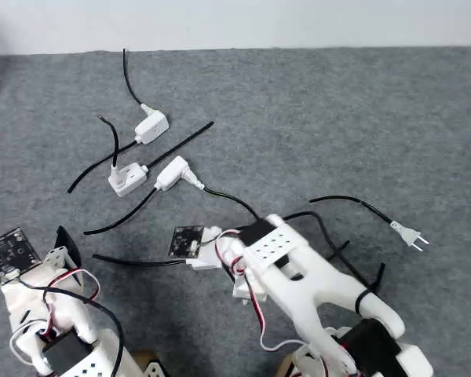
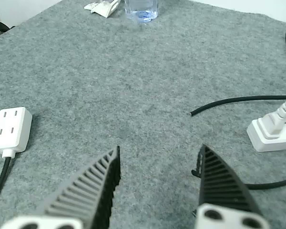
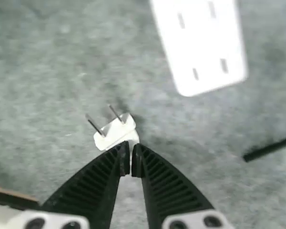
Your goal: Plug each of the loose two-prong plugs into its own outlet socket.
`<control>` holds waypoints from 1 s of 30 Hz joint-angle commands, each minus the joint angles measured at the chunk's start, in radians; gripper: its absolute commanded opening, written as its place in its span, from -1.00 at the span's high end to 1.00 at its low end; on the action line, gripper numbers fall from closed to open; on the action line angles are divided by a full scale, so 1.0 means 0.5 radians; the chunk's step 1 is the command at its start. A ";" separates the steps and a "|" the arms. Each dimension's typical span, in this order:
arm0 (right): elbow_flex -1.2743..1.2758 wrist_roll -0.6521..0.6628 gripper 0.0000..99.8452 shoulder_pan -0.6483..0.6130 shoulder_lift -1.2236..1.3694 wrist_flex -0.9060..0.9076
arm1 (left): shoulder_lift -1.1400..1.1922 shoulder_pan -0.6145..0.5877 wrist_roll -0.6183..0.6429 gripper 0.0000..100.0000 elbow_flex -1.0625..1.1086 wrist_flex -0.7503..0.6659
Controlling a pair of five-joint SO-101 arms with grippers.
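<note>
Near front edge of mat, ctr: right gripper shut, loose plug on mat just past its fingertips, empty socket farther ahead and off to one side. Left gripper part open, holding nothing, idle over mat.

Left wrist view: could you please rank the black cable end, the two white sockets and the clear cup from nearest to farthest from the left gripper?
1. Black cable end, just ahead of the open left gripper.
2. Empty socket on one side and plugged socket on the other: too close to call.
3. Clear cup, farthest ahead.
</note>
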 commanded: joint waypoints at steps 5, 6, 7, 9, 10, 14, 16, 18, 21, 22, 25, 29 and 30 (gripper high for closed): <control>-0.025 -0.117 0.98 -0.146 -0.029 0.087 | -0.028 0.012 -0.021 0.51 -0.005 -0.089; -0.040 -0.117 0.98 -0.158 -0.029 0.115 | -0.028 0.012 -0.021 0.51 0.002 -0.092; -0.061 -0.117 0.98 -0.170 -0.029 0.146 | -0.028 0.015 -0.021 0.51 0.008 -0.095; -0.126 -0.117 0.98 -0.167 -0.029 0.216 | -0.028 0.015 -0.021 0.51 0.008 -0.095; -0.160 -0.117 0.98 -0.167 -0.029 0.256 | -0.028 0.015 -0.021 0.51 0.008 -0.095; -0.212 -0.104 0.98 -0.176 -0.029 0.339 | -0.028 0.015 -0.021 0.51 0.008 -0.095; -0.212 -0.101 0.97 -0.176 -0.029 0.342 | -0.028 0.015 -0.021 0.51 0.008 -0.095; -0.212 -0.092 0.93 -0.176 -0.029 0.342 | -0.028 0.015 -0.021 0.51 0.008 -0.095; -0.172 0.009 0.76 -0.229 -0.029 0.370 | -0.028 0.009 -0.021 0.51 0.008 -0.095; -0.163 0.025 0.72 -0.272 -0.029 0.376 | -0.028 0.006 -0.021 0.51 0.008 -0.095; -0.144 0.040 0.71 -0.370 -0.029 0.370 | -0.028 0.003 -0.021 0.51 0.011 -0.095; -0.120 0.153 0.72 -0.370 -0.017 0.299 | -0.028 0.003 -0.021 0.51 0.011 -0.092; -0.092 0.193 0.72 -0.354 -0.017 0.275 | -0.028 0.003 -0.021 0.51 0.011 -0.092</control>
